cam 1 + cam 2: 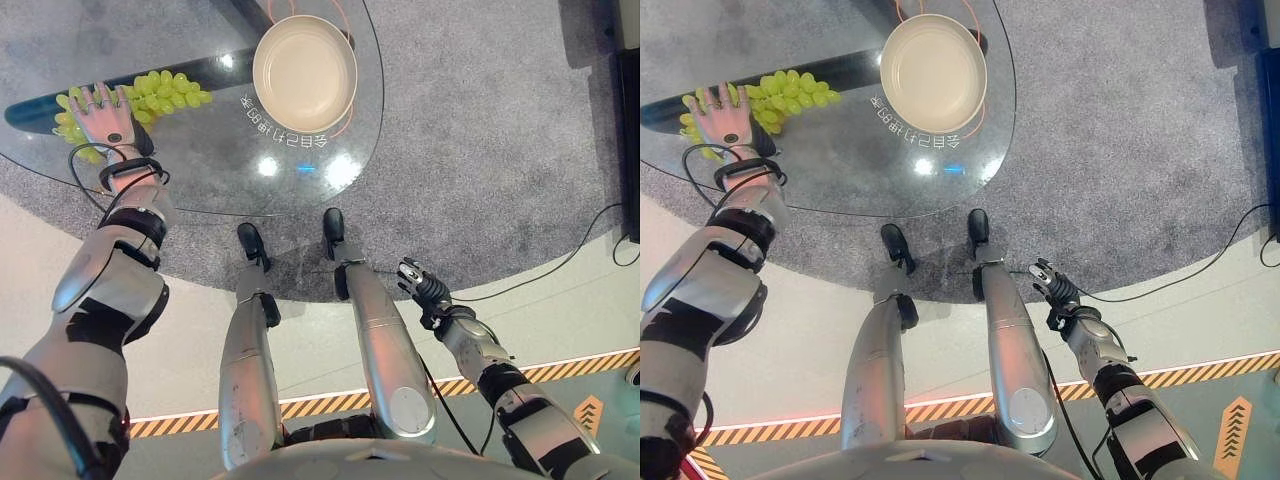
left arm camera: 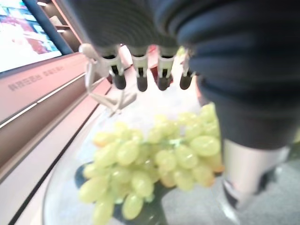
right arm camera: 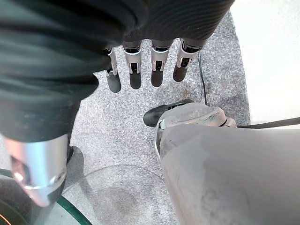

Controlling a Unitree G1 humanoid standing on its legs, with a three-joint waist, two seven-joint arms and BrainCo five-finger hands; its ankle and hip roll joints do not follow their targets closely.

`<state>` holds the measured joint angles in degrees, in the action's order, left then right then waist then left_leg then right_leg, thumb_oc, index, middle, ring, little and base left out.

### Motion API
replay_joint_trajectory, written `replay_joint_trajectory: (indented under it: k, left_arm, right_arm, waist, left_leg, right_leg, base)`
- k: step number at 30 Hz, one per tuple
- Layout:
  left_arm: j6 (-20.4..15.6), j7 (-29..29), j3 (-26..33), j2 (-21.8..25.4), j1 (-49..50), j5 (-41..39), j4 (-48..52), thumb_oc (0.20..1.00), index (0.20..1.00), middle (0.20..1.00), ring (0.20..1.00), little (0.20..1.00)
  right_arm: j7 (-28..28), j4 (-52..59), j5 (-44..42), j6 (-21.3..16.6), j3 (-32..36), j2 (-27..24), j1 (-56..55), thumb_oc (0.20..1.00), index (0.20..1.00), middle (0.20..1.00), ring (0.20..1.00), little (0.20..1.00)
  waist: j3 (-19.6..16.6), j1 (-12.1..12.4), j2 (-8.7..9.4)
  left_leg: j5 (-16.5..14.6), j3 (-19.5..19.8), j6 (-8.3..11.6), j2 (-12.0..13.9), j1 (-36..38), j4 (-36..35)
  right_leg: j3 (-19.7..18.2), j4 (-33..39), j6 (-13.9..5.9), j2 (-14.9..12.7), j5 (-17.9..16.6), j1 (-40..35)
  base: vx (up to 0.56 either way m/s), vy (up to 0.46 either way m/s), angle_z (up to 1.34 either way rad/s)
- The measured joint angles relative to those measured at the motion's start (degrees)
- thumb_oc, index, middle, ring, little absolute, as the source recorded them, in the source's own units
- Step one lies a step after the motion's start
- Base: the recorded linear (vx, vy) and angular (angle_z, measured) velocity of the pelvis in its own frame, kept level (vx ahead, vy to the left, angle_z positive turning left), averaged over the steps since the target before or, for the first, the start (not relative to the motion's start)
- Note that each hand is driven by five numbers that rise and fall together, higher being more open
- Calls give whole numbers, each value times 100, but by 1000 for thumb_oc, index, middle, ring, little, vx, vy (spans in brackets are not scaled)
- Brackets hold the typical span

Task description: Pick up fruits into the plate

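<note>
A bunch of green grapes (image 1: 160, 95) lies on the round glass table (image 1: 200, 160), toward its left side. My left hand (image 1: 105, 118) hovers over the left end of the bunch with its fingers (image 2: 138, 70) straight and open, holding nothing; in the left wrist view the grapes (image 2: 150, 164) sit just below the hand. A cream plate (image 1: 304, 72), with nothing in it, stands on the table to the right of the grapes. My right hand (image 1: 422, 285) hangs low beside the table, off its near right edge, fingers (image 3: 157, 70) relaxed and open.
The glass table stands on a grey carpet (image 1: 480, 150). A dark bar (image 1: 30, 112) runs under the glass behind the grapes. A black and orange striped line (image 1: 560, 372) crosses the pale floor at the near side.
</note>
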<state>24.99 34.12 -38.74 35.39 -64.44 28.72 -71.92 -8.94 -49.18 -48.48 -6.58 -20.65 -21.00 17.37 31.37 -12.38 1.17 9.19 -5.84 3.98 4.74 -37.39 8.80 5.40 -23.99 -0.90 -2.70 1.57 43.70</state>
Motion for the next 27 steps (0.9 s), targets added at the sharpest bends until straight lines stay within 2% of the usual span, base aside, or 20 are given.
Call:
replay_joint_trajectory:
  k: [9,15,27]
  left_arm:
    - [-13,32,102,188,348,52,454,1000,1000,1000,1000,1000]
    - [128,-85,106,255,482,61,538,1000,1000,1000,1000,1000]
    - [130,-396,88,252,261,52,520,1000,1000,1000,1000,1000]
  right_arm:
    - [-6,-12,2,2,90,22,-102,1000,1000,1000,1000,1000]
    - [0,-9,8,13,177,30,-121,1000,1000,1000,1000,1000]
    - [-2,22,4,18,184,22,-125,1000,1000,1000,1000,1000]
  waist:
    - [1,159,-2]
    - [1,244,-2]
    - [12,104,23]
  left_leg:
    - [14,67,-28,-82,204,-7]
    - [-17,65,-19,-86,146,1]
    - [-118,64,-39,-75,-210,280]
  right_leg:
    - [23,-34,-16,-74,34,-217]
    - [11,-35,-5,-75,58,-160]
    - [-18,-100,5,-66,43,123]
  base:
    - [29,32,4]
    - [29,40,0]
    - [21,1,-1]
